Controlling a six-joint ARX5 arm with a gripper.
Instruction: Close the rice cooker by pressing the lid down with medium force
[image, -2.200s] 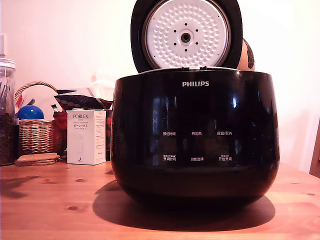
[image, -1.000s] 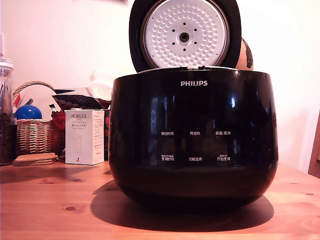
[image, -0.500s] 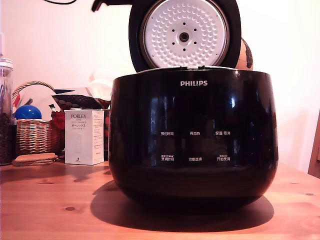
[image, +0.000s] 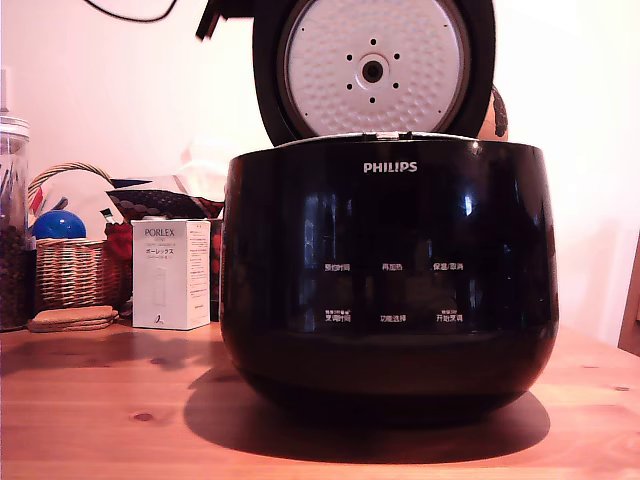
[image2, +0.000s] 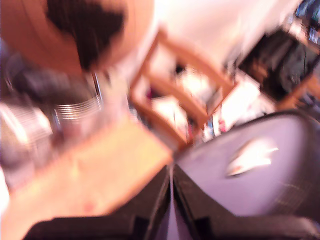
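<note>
My gripper (image2: 171, 200) shows in the blurred wrist view as two matte black fingers pressed together, only a thin seam between the tips, holding nothing. Just past the tips curves the glossy black back of the lid (image2: 260, 170), with the wooden tabletop (image2: 90, 170) to the other side; beyond that a wooden chair (image2: 175, 95) is smeared by motion. In the exterior view only a dark piece of my arm (image: 215, 15) pokes in at the top edge, beside the lid's upper rim, and it sits nearer that rim than half a second ago. The lid stands upright, its white dimpled metal disc (image: 372, 68) facing the camera and tipped slightly more forward than before, its top cropped. Below it sits the rounded, glossy rice cooker (image: 388, 270), open. Farther off stand a white PORLEX box (image: 172, 274) and a wicker basket (image: 75, 268).
</note>
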